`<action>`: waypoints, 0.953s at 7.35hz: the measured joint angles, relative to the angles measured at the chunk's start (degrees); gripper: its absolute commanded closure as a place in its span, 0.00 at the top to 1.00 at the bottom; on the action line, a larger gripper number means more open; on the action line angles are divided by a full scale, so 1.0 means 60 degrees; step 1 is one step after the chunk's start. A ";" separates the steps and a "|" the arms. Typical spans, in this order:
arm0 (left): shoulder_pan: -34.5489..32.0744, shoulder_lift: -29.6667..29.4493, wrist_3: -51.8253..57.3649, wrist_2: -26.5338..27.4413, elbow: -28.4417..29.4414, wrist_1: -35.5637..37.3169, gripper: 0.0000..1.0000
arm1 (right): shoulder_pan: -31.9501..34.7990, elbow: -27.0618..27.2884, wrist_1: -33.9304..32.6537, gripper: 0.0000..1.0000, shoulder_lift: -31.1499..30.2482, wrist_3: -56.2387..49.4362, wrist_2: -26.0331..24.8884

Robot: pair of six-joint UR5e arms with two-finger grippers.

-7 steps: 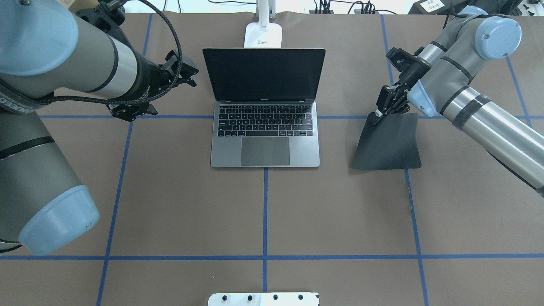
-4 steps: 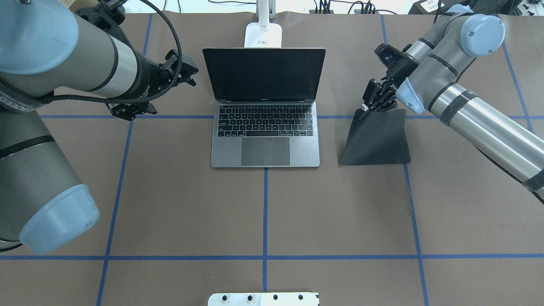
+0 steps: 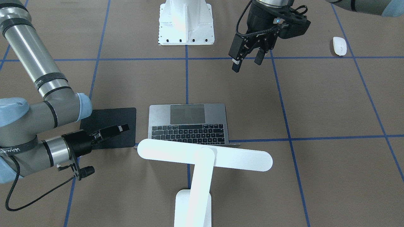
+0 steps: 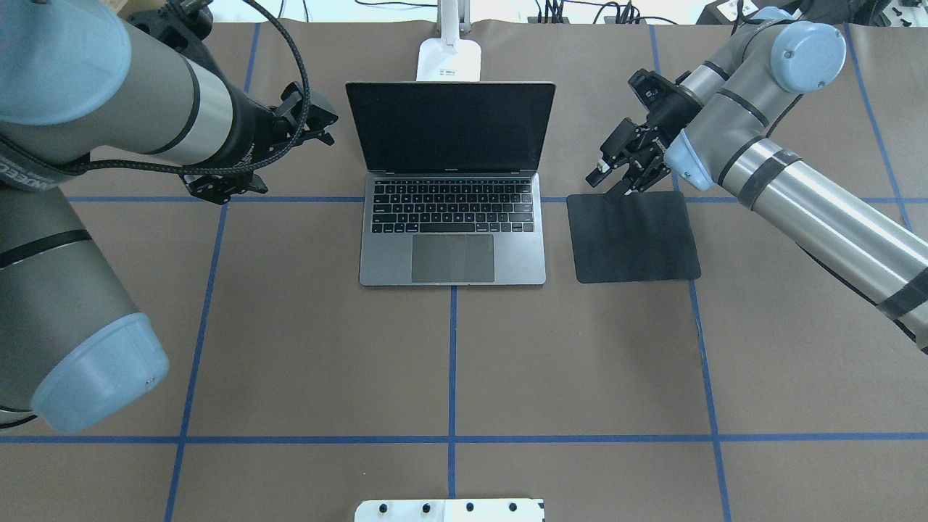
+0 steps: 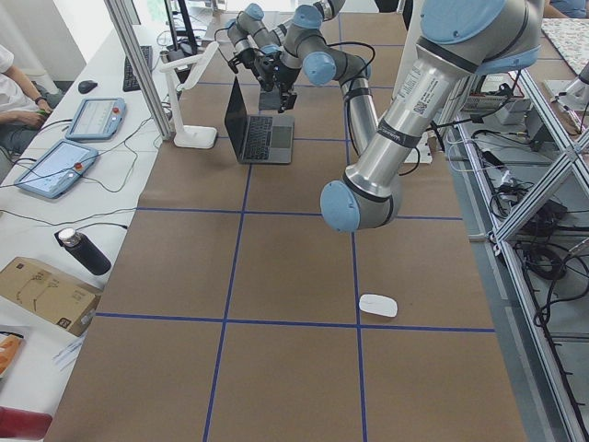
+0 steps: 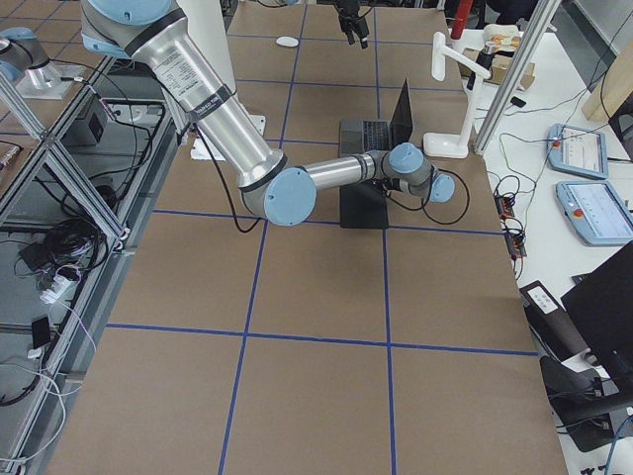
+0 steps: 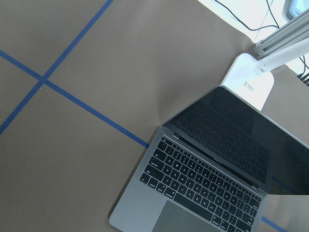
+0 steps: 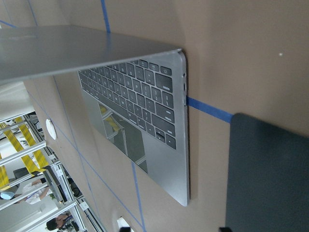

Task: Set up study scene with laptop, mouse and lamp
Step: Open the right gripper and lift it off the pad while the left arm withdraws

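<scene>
Clock read from my side, laptop (image 4: 452, 246) at centre | right end effector (image 4: 615, 180) jaws apart, empty, over far edge of black mat (image 4: 634, 239) | mat flat at 3, likely the mouse's bed | left end effector (image 3: 247, 61) open, empty, at 9 | lamp (image 3: 205, 156) at 12, head over screen to light keys | mouse (image 3: 340, 46) near 8, well apart, not yet fetched.

At right gripper (image 4: 615, 181): laptop (image 4: 451, 181) screen upright inboard, lamp (image 4: 449, 58) beyond; mat (image 4: 634, 239) flat beneath, open tabletop (image 4: 580, 362) robotward.
</scene>
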 measured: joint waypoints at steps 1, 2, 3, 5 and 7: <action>0.0000 0.0002 -0.0001 0.0004 0.0004 -0.0003 0.99 | 0.0141 -0.0112 0.0001 0.87 0.0092 -0.0002 0.0102; -0.0006 0.0009 0.0024 0.0002 0.0013 -0.0009 0.99 | 0.0368 -0.0129 0.0002 0.88 0.0065 -0.0011 0.0089; -0.0011 0.0027 0.0118 -0.0004 0.0019 -0.0012 0.99 | 0.0625 -0.0101 0.0002 0.89 -0.0062 -0.0017 -0.0115; -0.0025 0.0177 0.0703 -0.0009 -0.0027 -0.0014 0.99 | 0.1212 0.0391 -0.0001 0.89 -0.0784 0.0237 -0.1160; -0.0060 0.0570 0.1605 -0.0009 -0.0148 -0.0005 0.99 | 0.1873 0.1457 -0.0001 0.89 -0.1556 0.1151 -0.2908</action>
